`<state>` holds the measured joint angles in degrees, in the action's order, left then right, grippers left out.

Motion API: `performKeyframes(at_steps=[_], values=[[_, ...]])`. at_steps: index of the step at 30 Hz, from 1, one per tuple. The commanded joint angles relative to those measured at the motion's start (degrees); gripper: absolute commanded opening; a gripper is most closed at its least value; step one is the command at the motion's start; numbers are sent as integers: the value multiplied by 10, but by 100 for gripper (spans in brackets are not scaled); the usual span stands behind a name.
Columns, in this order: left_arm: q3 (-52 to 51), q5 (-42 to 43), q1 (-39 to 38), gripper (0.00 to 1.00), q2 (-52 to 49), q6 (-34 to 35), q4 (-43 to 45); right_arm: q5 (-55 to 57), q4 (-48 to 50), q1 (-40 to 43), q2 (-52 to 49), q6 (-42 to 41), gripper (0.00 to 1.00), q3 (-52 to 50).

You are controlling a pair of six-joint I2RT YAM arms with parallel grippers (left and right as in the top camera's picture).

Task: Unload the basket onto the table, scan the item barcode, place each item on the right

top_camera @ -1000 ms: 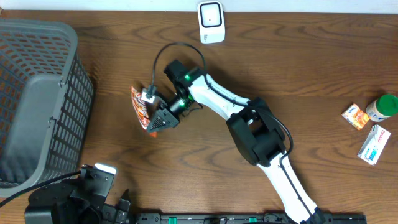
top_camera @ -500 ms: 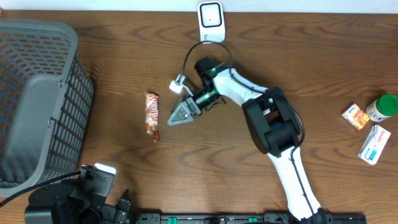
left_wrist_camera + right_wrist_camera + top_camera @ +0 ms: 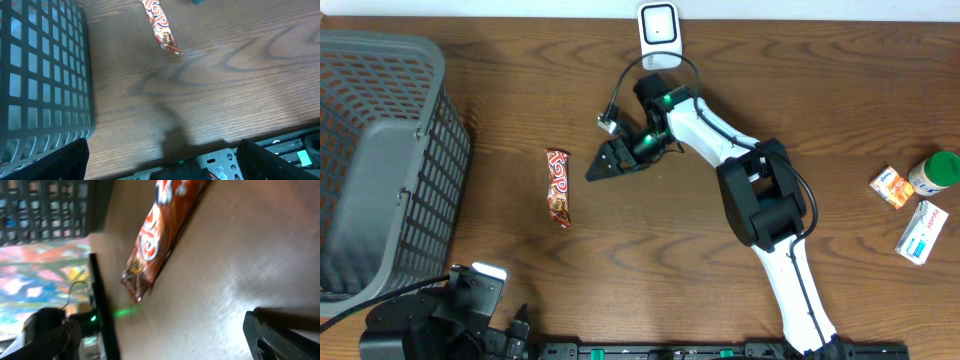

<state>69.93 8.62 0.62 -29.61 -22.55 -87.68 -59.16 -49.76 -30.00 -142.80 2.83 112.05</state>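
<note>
Bench [image 3: 840,90]: brown wood grain, carries everything listed.
Basket [image 3: 445,170]: grey plastic, lattice walls, at the bench's 9 o'clock edge; the left wrist view shows one wall of it.
Left gripper [image 3: 162,145]: at the 7 o'clock corner of the bench, jaws spread wide, nothing between them, only bare wood beneath.
Candy bar [image 3: 558,188]: red-orange and brown wrapper with large red lettering outlined in white. It lies flat on the bench with its long axis running roughly 12 to 6 o'clock, between the basket and the right gripper. It touches neither, and no gripper holds it. It is also seen in the left wrist view [image 3: 159,25] and the right wrist view [image 3: 160,235].
Right gripper [image 3: 598,170]: jaws fully apart and empty, tips aimed toward 8 o'clock. The candy bar sits near it at its 9 o'clock, clear of both fingers.
Barcode scanner [image 3: 659,35]: white, dark window, standing at the bench's 12 o'clock edge, at 1 o'clock from the right gripper.
Small box [image 3: 892,187]: orange and white, at the 3 o'clock side.
White box [image 3: 922,232]: flat carton, at 5 o'clock of the small box, near it.
Green-capped jar [image 3: 940,172]: at the 3 o'clock edge, just beside the small box.
</note>
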Motion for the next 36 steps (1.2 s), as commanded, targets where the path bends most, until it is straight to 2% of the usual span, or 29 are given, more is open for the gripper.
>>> performKeyframes(at_steps=[1, 9, 20, 31, 33, 35, 36], values=[[4, -2, -2, 95, 2, -3, -1, 70, 53, -9, -2, -41, 99, 10], [4, -2, -2, 95, 2, -3, -1, 32, 223, -10, -6, -85, 99, 10], [4, -2, -2, 95, 2, -3, -1, 33, 292, -40, -18, -83, 99, 10], [4, -2, -2, 95, 2, -3, -1, 10, 350, -61, -84, -110, 99, 10], [4, -2, -2, 95, 2, -3, -1, 3, 347, -61, -90, -110, 94, 10], [4, -2, -2, 95, 2, -3, -1, 6, 336, -59, -91, -103, 80, 10], [4, -2, -2, 95, 2, -3, -1, 5, 335, -57, -91, -100, 71, 10]])
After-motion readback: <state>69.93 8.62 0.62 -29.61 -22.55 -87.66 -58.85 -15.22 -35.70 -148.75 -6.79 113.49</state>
